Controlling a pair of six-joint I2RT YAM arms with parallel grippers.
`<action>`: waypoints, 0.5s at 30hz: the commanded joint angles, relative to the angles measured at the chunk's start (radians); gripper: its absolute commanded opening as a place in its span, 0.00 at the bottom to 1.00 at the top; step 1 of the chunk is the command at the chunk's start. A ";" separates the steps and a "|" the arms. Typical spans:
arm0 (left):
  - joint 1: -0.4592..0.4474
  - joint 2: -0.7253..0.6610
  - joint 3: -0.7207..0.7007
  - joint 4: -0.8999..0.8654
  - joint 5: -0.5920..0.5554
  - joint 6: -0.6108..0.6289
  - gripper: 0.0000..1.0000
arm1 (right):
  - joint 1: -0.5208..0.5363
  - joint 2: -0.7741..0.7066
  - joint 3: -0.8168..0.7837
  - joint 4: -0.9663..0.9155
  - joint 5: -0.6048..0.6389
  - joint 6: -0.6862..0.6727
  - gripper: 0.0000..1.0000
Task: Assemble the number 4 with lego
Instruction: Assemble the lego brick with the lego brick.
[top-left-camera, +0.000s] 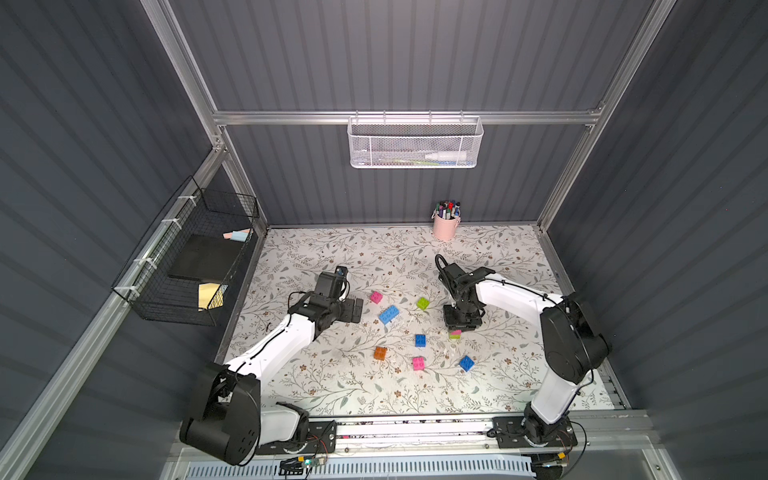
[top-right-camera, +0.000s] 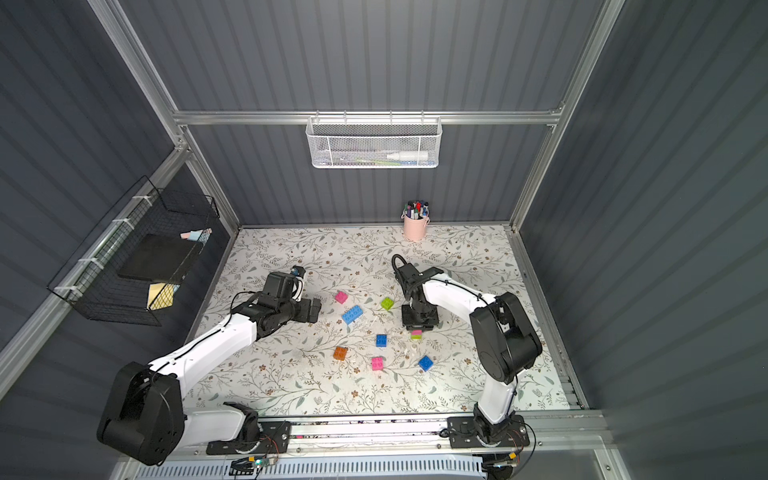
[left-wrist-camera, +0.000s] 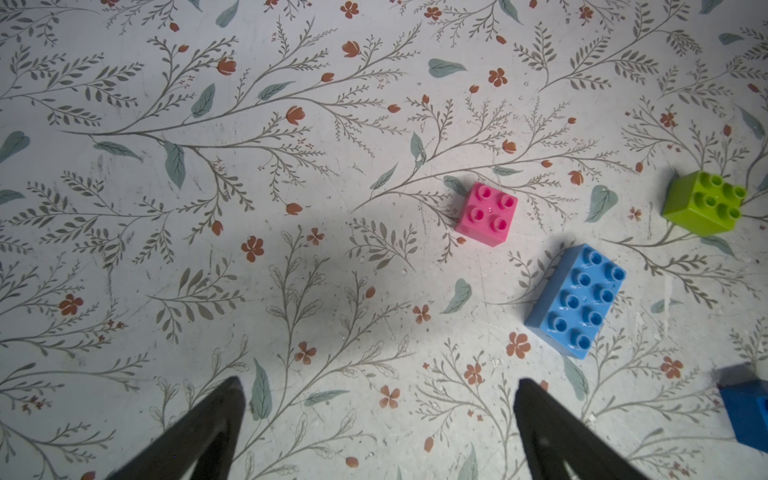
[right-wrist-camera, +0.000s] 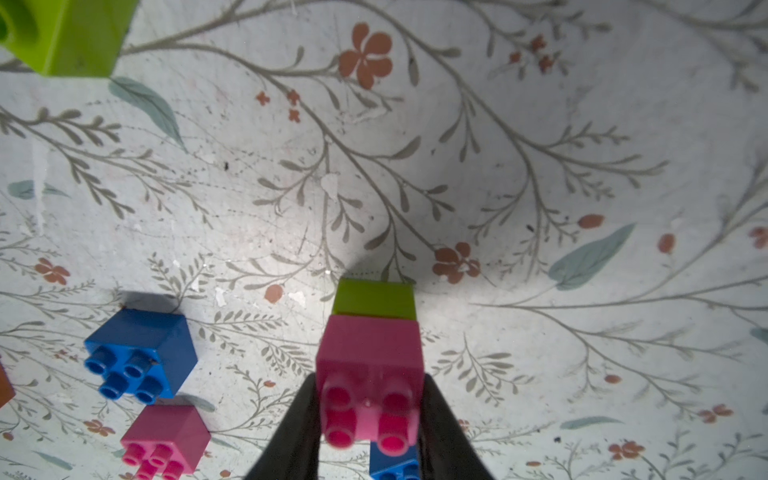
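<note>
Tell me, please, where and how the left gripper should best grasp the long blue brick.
Probably grip the long blue brick across its long side walls, descending from above with the open left gripper: it lies flat, studs up, and both long sides appear free.

You have a pink-on-green stack clamped in the right gripper; seven loose bricks lie scattered apart on the worktop.

Both top views: high up, looking steeply down, whole bench shared. Wrist views: close above bench, facing down past left pincer and right pincer; right nearer.
</note>
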 joint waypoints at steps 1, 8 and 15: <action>-0.007 -0.034 -0.018 0.003 -0.012 0.012 0.99 | 0.002 -0.034 -0.004 -0.031 0.023 0.017 0.20; -0.007 -0.036 -0.019 0.003 -0.012 0.012 0.99 | 0.002 -0.046 -0.015 -0.025 0.013 0.022 0.20; -0.007 -0.038 -0.020 0.003 -0.012 0.012 0.99 | 0.001 -0.036 -0.060 0.020 -0.007 0.049 0.20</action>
